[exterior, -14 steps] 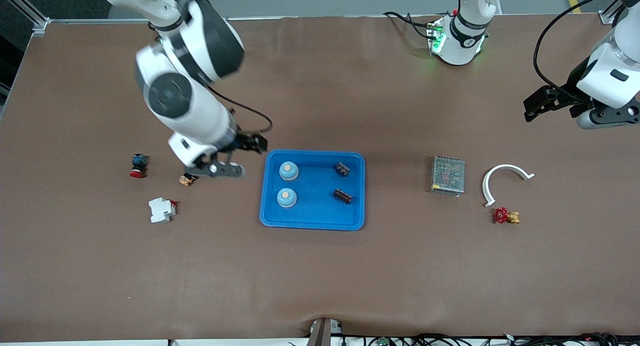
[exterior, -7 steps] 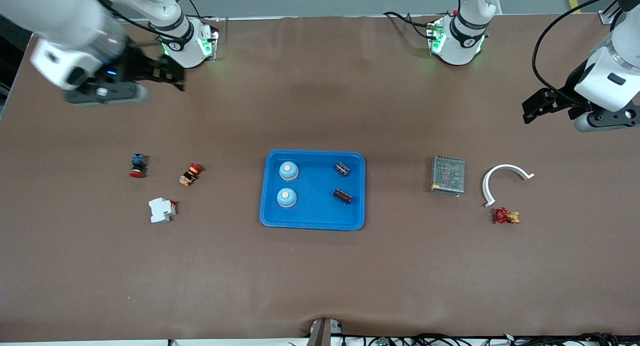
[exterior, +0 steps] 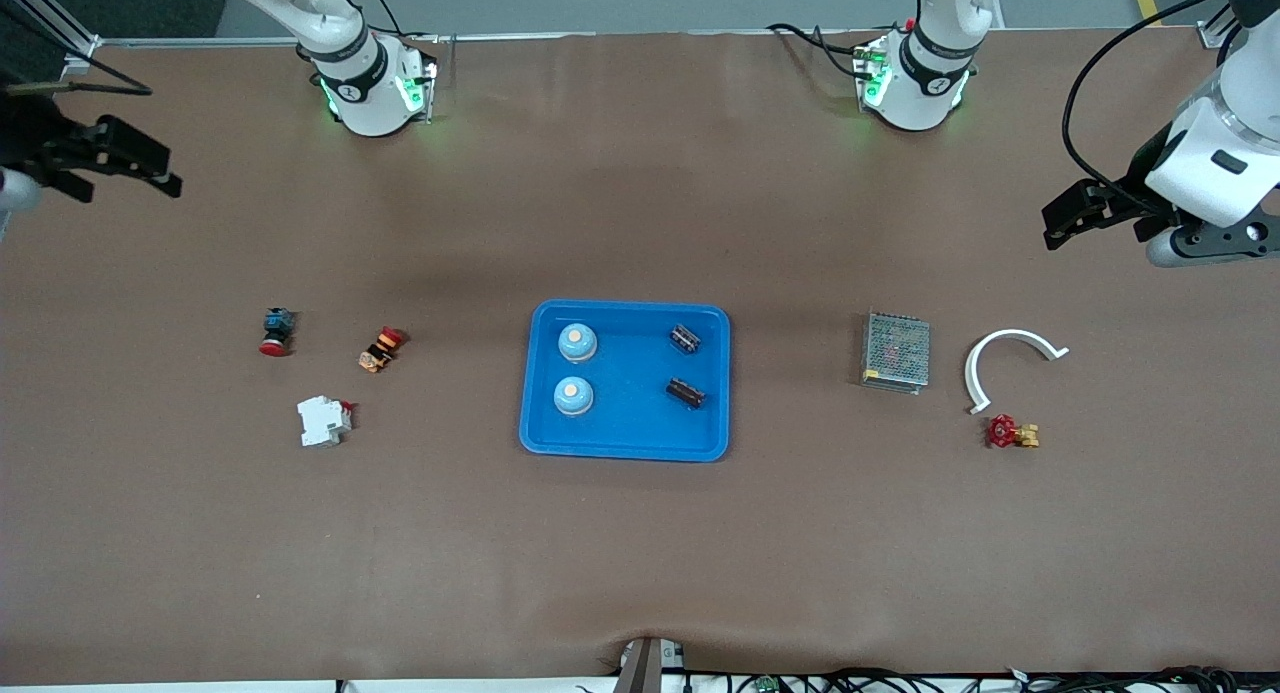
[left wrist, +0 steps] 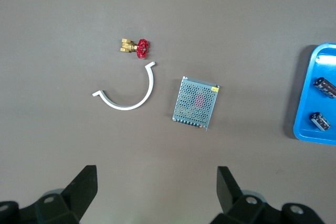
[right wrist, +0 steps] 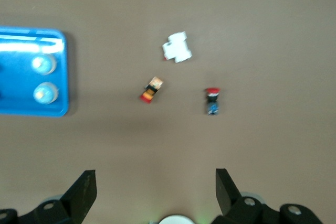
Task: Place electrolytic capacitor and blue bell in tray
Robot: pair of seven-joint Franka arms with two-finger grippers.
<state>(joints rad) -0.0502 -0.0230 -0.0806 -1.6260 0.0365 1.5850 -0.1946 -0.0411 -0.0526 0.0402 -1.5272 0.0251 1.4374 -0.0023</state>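
while two pale blue dome bells [exterior: 577, 342] and two dark cylindrical capacitors [exterior: 685, 338] lay in the bright blue shallow plastic tray [exterior: 625, 443], both grippers, left [exterior: 1068, 216] and right [exterior: 128, 162], hung released over the table ends.

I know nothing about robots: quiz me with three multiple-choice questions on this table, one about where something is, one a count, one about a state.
1. Where are the pale blue dome-shaped bells?
A. in the bright blue plastic tray
B. on the grey metal mesh box
C. beside the white curved plastic piece

2. How many dark cylindrical capacitors lie in the tray?
A. one
B. two
C. four

3. The two grippers are:
A. both open and empty
B. both gripping bells
C. one gripping the tray

Answers:
1 A: both bells sit inside the tray.
2 B: two capacitors.
3 A: left gripper and right gripper show spread fingers holding nothing.
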